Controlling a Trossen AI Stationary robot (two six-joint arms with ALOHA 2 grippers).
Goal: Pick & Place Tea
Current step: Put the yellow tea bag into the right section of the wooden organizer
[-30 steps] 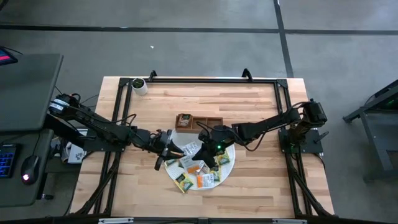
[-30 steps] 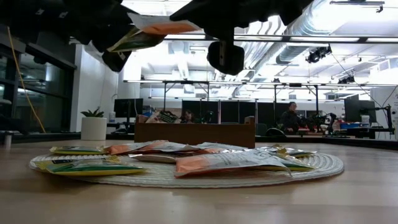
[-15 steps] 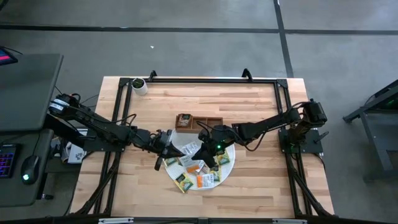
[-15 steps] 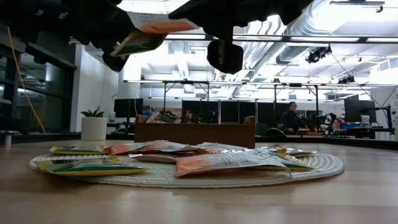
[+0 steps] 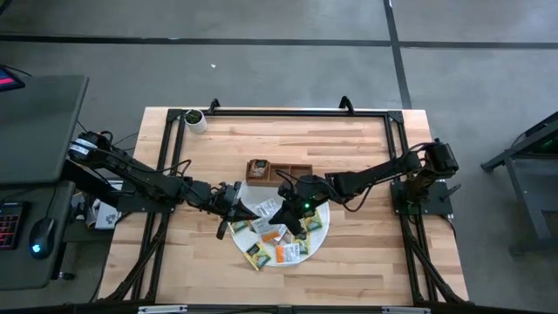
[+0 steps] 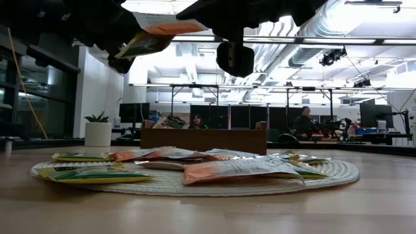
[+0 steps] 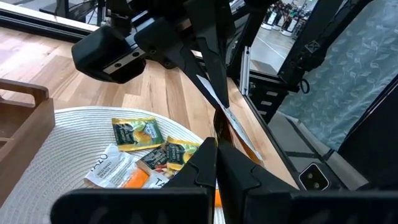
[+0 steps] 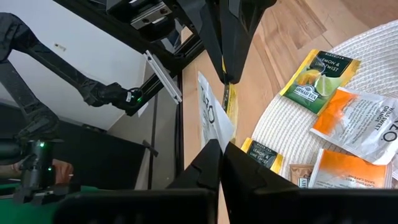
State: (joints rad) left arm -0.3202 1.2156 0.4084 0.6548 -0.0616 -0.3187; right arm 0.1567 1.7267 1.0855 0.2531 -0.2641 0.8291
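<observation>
Though partly hidden, left tool (image 5: pixel 234 206) pinches a green packet (image 6: pixel 144 43); right tool (image 5: pixel 277 204) clamps an orange-white packet (image 6: pixel 170 26), above mat (image 5: pixel 319 228)

Colours on the worktop (image 5: pixel 349 253): pale wood, white weave, bright packets

The worktop is light blond wood with plank lines, framed by black rails. The mat (image 5: pixel 318 234) is white with a fine ribbed weave. The tea packets (image 5: pixel 277 237) on it are printed green, yellow, orange and white; one (image 8: pixel 318 73) is green and yellow with a lemon-lime picture, another (image 8: pixel 360 122) white with a broad orange patch. The tray (image 5: pixel 281 169) is brown wood. Both arms are black; the left tool (image 6: pixel 133 49) holds a green-yellow packet (image 6: pixel 144 43), the right tool (image 6: pixel 214 16) a white-and-orange one (image 6: pixel 170 25). A white pot (image 5: pixel 195 120) carries green leaves. The floor is grey.
</observation>
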